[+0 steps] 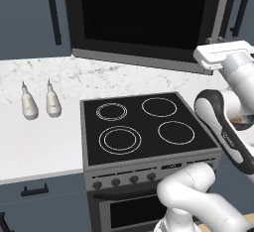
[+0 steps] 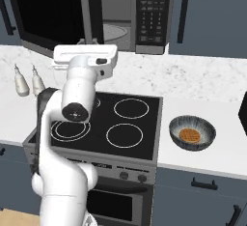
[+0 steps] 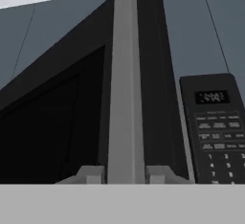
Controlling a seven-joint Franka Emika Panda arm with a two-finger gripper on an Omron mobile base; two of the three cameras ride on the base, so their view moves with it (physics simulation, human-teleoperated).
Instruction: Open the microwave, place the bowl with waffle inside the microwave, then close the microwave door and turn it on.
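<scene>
gripper [image 3: 125,174] fingers straddle the open microwave door [image 3: 125,74] edge.

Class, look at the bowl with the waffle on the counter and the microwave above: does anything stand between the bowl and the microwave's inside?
Nothing visible blocks it. The microwave door is swung open, baring the grey interior. The bowl with the waffle sits right of the stove, and the gripper is at the door's edge.

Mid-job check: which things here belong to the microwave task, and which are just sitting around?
Belong to the job:
microwave
microwave door, swung open
bowl on the counter
waffle inside it

Lying about:
two bottles
stove
</scene>
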